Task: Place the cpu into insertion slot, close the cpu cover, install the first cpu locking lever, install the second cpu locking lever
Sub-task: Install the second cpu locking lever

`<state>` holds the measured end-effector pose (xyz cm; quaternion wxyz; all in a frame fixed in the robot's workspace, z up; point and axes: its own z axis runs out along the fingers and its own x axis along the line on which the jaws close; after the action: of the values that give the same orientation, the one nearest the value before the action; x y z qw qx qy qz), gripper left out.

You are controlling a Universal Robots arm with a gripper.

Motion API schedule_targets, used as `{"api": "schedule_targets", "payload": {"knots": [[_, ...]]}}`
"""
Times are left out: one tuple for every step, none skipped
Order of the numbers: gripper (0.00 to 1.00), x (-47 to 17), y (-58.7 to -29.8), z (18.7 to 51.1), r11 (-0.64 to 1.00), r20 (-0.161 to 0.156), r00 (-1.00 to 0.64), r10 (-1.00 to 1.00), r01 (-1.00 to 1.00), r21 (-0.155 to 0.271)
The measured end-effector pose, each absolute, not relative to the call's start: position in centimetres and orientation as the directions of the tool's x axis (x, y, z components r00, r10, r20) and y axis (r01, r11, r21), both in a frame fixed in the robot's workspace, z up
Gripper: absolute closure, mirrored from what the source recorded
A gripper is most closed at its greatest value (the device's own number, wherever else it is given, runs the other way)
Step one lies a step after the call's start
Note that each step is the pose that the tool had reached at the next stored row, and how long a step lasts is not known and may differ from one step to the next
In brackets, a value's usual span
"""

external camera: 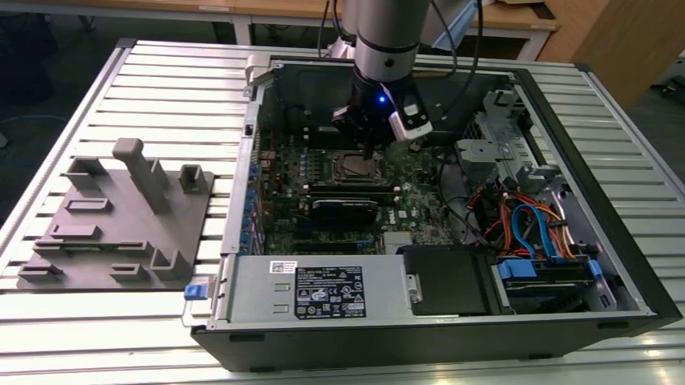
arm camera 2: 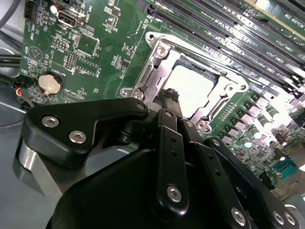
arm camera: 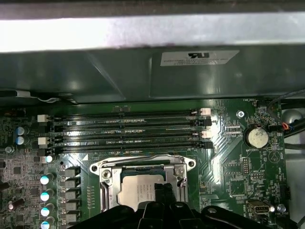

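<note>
- Now, exterior view first: the gripper (external camera: 367, 150) hangs inside the open computer case (external camera: 599, 265), right down at the insertion slot (external camera: 349, 166) on the green motherboard (external camera: 412, 204); a grey fixture block (external camera: 118, 216) sits well apart on the exterior view's left, on the slatted table (external camera: 160, 72)
- Second wrist view: the cpu (arm camera 2: 190, 90) lies flat in the slot, pale top showing through the window of the cpu cover (arm camera 2: 155, 71), which looks folded down over it; the black fingertips (arm camera 2: 170, 97) sit together at the frame's near edge, pinched close with nothing held, as far as I can make out
- First wrist view: same story, cpu (arm camera: 136, 193) seated, cover frame (arm camera: 143, 167) down, long memory slots (arm camera: 128, 129) beyond, a coin battery (arm camera: 257, 137) off to one side
- My read: chip placed, cover shut, so the locking-lever step is in hand; whether either lever is hooked yet I cannot tell, and that move calls for a firm downward press and a sideways tuck under its catch
</note>
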<state>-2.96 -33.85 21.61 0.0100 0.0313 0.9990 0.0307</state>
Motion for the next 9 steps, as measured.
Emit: {"api": "schedule_targets", "payload": {"knots": [[0.89,-2.97,-33.88,21.62,0.996,-0.017,-0.998,0.063,0.062,0.062],[0.89,-2.97,-33.93,21.62,0.996,-0.017,-0.998,0.063,0.062,0.062],[0.89,-2.97,-33.99,21.62,0.996,-0.017,-0.998,0.063,0.062,0.062],[0.89,-2.97,-34.08,21.62,0.996,-0.016,-0.998,0.063,0.062,0.062],[0.89,-2.97,-34.18,21.62,0.996,-0.016,-0.998,0.063,0.062,0.061],[0.89,-2.97,-34.27,21.61,0.996,-0.017,-0.998,0.063,0.062,0.061],[0.89,-2.97,-34.36,21.61,0.996,-0.017,-0.998,0.063,0.062,0.061],[0.89,-2.97,-34.46,21.61,0.996,-0.017,-0.998,0.063,0.062,0.061],[0.89,-2.97,-34.54,21.61,0.996,-0.017,-0.998,0.063,0.062,0.061]]}}
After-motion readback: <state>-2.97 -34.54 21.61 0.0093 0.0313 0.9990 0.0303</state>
